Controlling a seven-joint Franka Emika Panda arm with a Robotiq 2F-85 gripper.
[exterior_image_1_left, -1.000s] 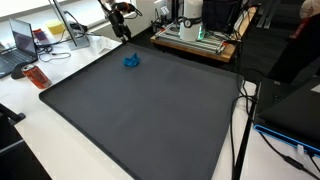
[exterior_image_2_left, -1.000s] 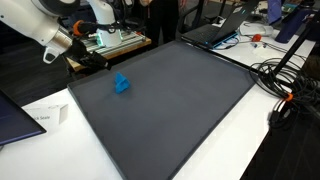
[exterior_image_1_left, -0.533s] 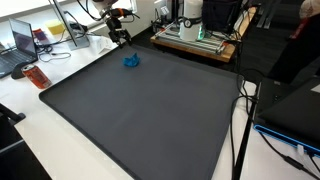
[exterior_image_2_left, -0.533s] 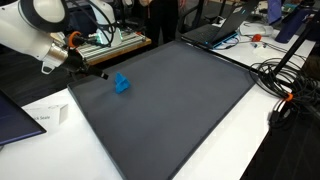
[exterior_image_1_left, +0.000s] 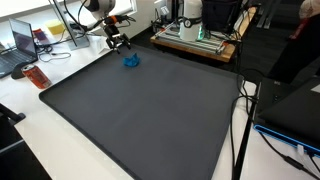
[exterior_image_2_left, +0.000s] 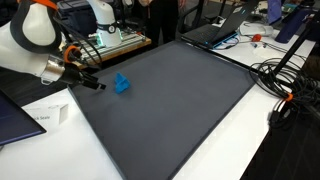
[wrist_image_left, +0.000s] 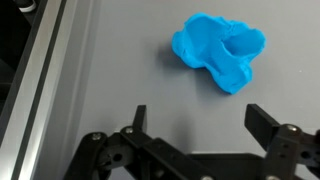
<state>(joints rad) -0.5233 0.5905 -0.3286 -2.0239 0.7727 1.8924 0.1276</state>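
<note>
Wrist view, bottom of frame: gripper (wrist_image_left: 195, 112) spread wide, holding nothing. Just beyond it, upper right of frame, the blue lump (wrist_image_left: 220, 55) lies on the dark mat (wrist_image_left: 100, 80), clear of the tips and off to the right of your centerline. My read: light, soft or rubbery, lobed w/ a hollow, prob squashes, not fragile, matte so low slip. Grab across the thick mid-body, not the thin lobes. Wrist cam gives shape and sideways offset but no height. Exterior views do: gripper (exterior_image_2_left: 97, 84) low over the mat (exterior_image_2_left: 170, 100), near the lump (exterior_image_2_left: 121, 83); both sit upper left of frame near the mat's corner (exterior_image_1_left: 131, 61).
</note>
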